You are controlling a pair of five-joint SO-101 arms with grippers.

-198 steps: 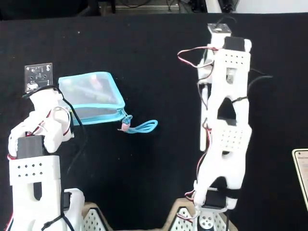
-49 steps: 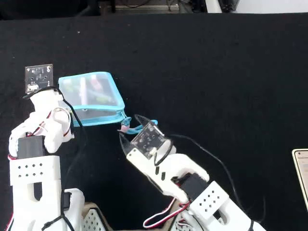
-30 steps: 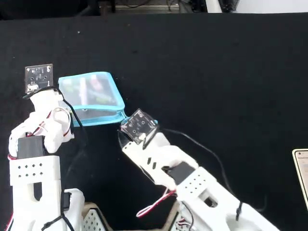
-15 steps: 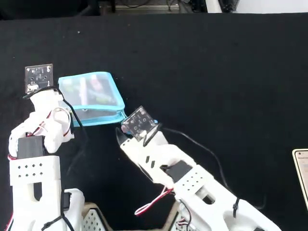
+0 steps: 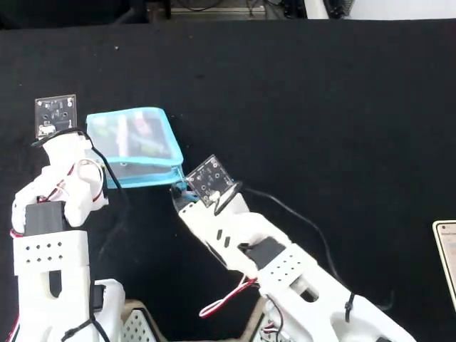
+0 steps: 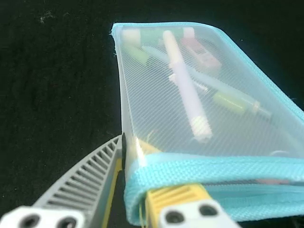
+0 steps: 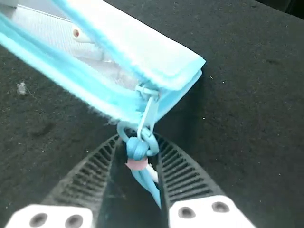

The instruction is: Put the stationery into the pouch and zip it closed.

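A clear mesh pouch (image 5: 135,142) with light blue trim lies at the table's left. Pens and erasers (image 6: 187,95) show through its side. My left gripper (image 5: 107,173) is shut on the pouch's near left corner, the blue edge pinched between the grey and yellow fingers (image 6: 130,147). My right gripper (image 5: 182,194) sits at the pouch's near right corner. The zipper slider (image 7: 147,90) is at that corner, and its blue pull cord with a pink bead (image 7: 137,160) runs between the right gripper's (image 7: 137,142) fingers, which have closed on it. The pouch's mouth (image 7: 85,57) looks parted along the zipper.
The table is covered in black cloth (image 5: 320,107). A pale phone (image 5: 446,256) lies at the right edge. The right arm's body (image 5: 271,263) stretches diagonally across the near middle. Dark clutter lines the far edge.
The right arm swung from the table's right side to the pouch's zipper corner. Over the last second its fingers closed around the pull cord and nudged toward the pouch. The left arm held still.
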